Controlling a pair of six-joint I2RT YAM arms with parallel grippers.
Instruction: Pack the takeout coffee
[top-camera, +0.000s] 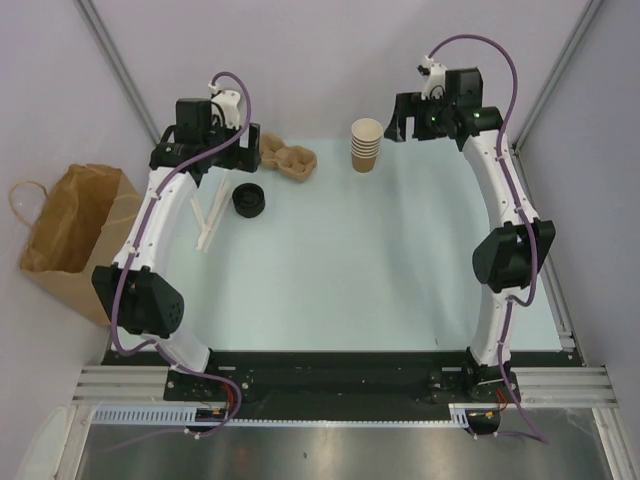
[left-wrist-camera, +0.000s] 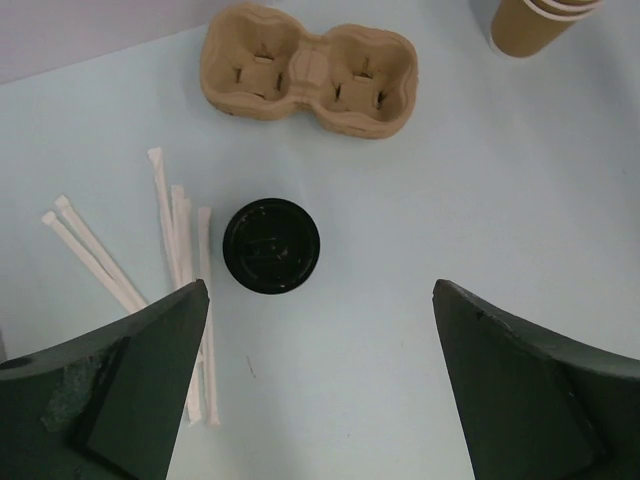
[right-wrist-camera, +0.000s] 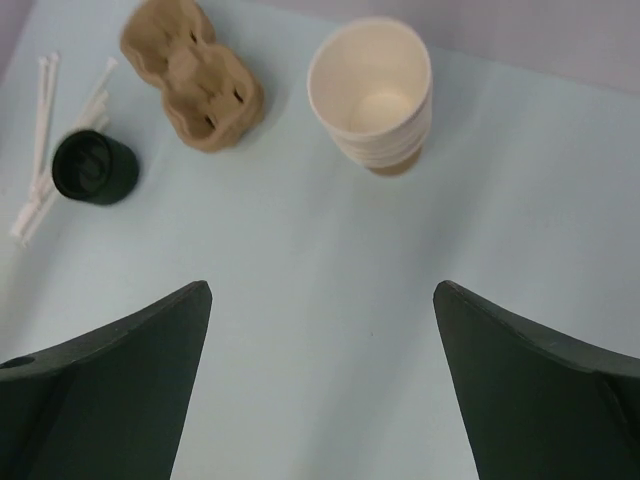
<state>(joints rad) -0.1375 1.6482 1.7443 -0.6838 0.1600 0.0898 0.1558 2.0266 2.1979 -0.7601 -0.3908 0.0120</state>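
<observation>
No lidded takeout coffee shows in any view. A black stack of lids (top-camera: 249, 201) stands on the pale table (top-camera: 340, 270), and in the left wrist view the black lids (left-wrist-camera: 271, 246) lie just ahead of my left gripper (left-wrist-camera: 320, 305), which hangs above them, open and empty. A stack of lidless tan paper cups (top-camera: 366, 144) stands at the back; the cups (right-wrist-camera: 372, 92) show their white inside. My right gripper (right-wrist-camera: 320, 300) hovers open and empty over bare table short of the cups. From above, the left gripper (top-camera: 222, 148) and right gripper (top-camera: 412, 118) are both raised at the back.
A brown pulp two-cup carrier (top-camera: 288, 160) lies at the back left, beside the lids. Several white wrapped straws (left-wrist-camera: 180, 250) lie left of the lids. An open brown paper bag (top-camera: 75, 235) stands off the table's left edge.
</observation>
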